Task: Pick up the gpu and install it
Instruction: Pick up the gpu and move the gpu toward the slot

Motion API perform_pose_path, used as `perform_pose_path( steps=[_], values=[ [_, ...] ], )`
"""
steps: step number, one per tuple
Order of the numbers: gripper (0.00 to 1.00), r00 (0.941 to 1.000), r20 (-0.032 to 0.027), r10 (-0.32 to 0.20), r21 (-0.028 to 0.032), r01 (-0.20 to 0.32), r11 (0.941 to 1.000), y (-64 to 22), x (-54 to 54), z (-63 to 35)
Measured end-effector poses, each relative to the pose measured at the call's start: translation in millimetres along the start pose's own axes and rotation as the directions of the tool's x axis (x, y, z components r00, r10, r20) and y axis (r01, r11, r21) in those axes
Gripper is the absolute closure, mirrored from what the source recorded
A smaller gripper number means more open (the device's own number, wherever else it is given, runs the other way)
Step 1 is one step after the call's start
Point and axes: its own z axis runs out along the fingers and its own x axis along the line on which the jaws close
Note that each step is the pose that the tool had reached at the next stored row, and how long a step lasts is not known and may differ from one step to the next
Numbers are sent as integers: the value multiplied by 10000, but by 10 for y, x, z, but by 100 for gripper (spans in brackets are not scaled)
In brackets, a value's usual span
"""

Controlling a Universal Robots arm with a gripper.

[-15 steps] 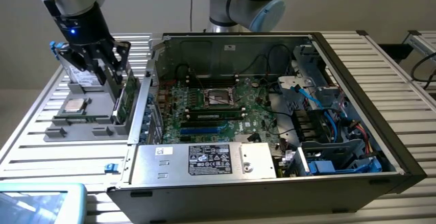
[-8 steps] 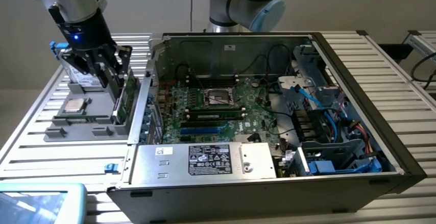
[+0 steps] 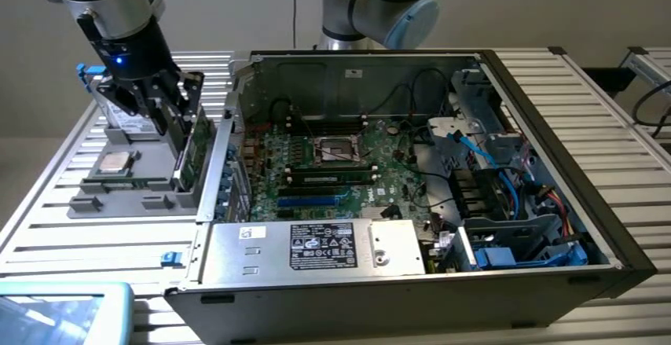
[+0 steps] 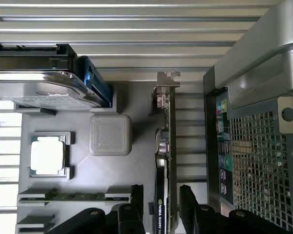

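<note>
The black hand [image 3: 168,115] hangs over the grey plastic parts tray [image 3: 105,203], its 2 fingers apart astride the flat green-and-black gpu [image 4: 165,141], which stands on edge in the tray beside the open computer case [image 3: 545,109].

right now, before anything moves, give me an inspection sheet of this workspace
surface: slatted metal table carrying a grey parts tray and an open computer case
job's things: gpu standing on edge in the tray, beside the case, not yet installed
clutter: hard drive, processor chip and memory stick, all in the tray
tool: tool open, one finger on each side of the gpu, a gap showing on both sides
cables: blue and black cables loose inside the case
surroundings: second arm behind the case; pale blue object at the exterior view's lower left
</note>
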Motion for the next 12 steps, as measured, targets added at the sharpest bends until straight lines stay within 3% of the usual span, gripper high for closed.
perform_pose_path(
  steps=[1, 12],
  values=[
    [56, 10000, 1, 1, -29, -1, 10000, -2, 0, 17],
    [56, 10000, 0, -2, -34, 2, 10000, -23, 5, 214]
  ],
)
